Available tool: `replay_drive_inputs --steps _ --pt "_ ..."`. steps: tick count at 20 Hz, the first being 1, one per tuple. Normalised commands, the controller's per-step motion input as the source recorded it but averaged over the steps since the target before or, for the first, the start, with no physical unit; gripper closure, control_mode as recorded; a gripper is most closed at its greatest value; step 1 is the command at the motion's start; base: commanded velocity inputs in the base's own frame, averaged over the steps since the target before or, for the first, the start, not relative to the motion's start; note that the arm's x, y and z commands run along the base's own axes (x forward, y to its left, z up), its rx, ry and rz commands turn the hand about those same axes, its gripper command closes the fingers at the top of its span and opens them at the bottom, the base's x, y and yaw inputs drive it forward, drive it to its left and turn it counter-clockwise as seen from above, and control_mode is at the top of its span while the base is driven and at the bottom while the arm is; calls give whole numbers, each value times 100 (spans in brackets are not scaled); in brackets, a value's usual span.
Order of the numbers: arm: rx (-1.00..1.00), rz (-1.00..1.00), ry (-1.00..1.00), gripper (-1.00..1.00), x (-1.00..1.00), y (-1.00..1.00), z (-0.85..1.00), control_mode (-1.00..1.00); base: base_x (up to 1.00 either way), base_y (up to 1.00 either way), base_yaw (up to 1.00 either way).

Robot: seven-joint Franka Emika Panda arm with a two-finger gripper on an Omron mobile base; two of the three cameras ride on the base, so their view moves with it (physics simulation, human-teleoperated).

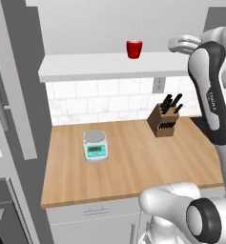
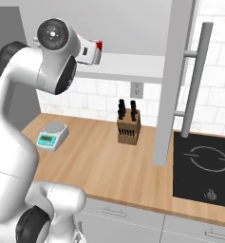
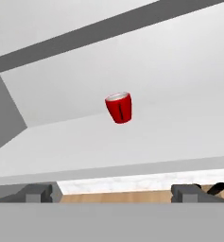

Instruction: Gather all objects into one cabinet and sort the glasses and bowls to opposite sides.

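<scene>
A: The red cup [image 1: 134, 48] stands upright on the white shelf [image 1: 86, 66], alone, well back from the front lip and above the table [image 1: 133, 162]. That looks like the thing to fetch now.

B: And the claw [image 3: 112, 193]?

A: Released, jaws spread wide, nothing between them. In the hand view its two tips sit low with the red cup [image 3: 119, 108] centred ahead and well apart from them, so I judge this as the approach, not yet the grasp.

B: How to do it well?

A: Go in level along the shelf [image 3: 108, 146], clearing its front edge, with the cup midway between the jaws. Bring the pads down the wall, below the rim, before closing. The cup tapers toward its base, so a high pinch may squeeze it out; a low grip is steadier. Lift straight up before drawing back, or the base may drag and tip.

B: What do the views tell apart?

A: The hand view shows a dark vertical mark on the cup's side and its pale inside. I cannot tell whether the mark is a handle. The left base view gives the cup's place on the shelf and the scale [image 1: 95, 145] and knife block [image 1: 165, 119] on the table below. The right base view adds the tall grey door [image 2: 173, 80] with its bar handle [image 2: 194, 80] and the black cooktop [image 2: 204, 166]; there the arm covers most of the cup [image 2: 99, 45].
</scene>
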Motion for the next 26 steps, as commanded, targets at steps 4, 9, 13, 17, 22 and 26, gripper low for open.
replay_drive_inputs --steps 4,9,13,17,22,26 --pt "0 5 1 -100 39 11 0 -100 0 0 0" --pt "-4 7 1 -100 39 30 0 -100 0 0 0" --pt "0 1 1 -100 19 6 -7 -100 0 0 0" --pt "0 0 0 -100 31 0 -6 -100 0 0 0" --pt "-1 0 0 -100 16 7 -5 -100 0 0 0" --pt "-13 -1 0 -100 13 0 -4 -100 0 0 0"
